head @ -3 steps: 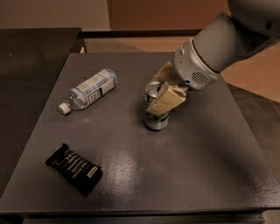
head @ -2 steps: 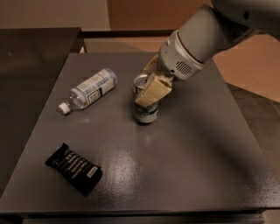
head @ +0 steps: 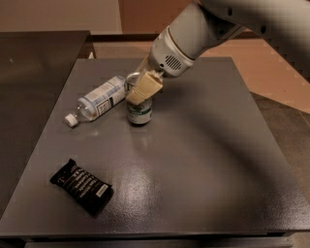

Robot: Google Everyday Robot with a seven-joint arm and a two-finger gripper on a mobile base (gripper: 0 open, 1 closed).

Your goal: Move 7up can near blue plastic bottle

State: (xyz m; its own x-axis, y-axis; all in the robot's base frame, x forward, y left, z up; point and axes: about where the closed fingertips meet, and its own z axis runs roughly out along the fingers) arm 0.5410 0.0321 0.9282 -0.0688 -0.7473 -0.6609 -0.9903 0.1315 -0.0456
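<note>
Containers first: 7up can (head: 140, 111) stands upright on the grey table (head: 208, 160), far-centre, just right of the blue plastic bottle (head: 99, 99), maybe touching, can't tell. Bottle lies on its side w/ white cap (head: 70, 120) pointing near-left. Contents of both: can't tell. Gripper (head: 137, 86) reaches in from the far right & is clamped on the can's upper part; tan pad (head: 146, 88) hides most of the rim. Black wrapper (head: 81, 186) sits near-left, well apart. Arm (head: 193, 34) is cut off at the top edge.

Robot lab or test room, indoors.
Dark grey table (head: 203, 160), tan floor (head: 273, 63), plain wall (head: 58, 14); robot arm's gripper (head: 138, 87) at the table's far side, clamped on the 7up can (head: 140, 112).
</note>
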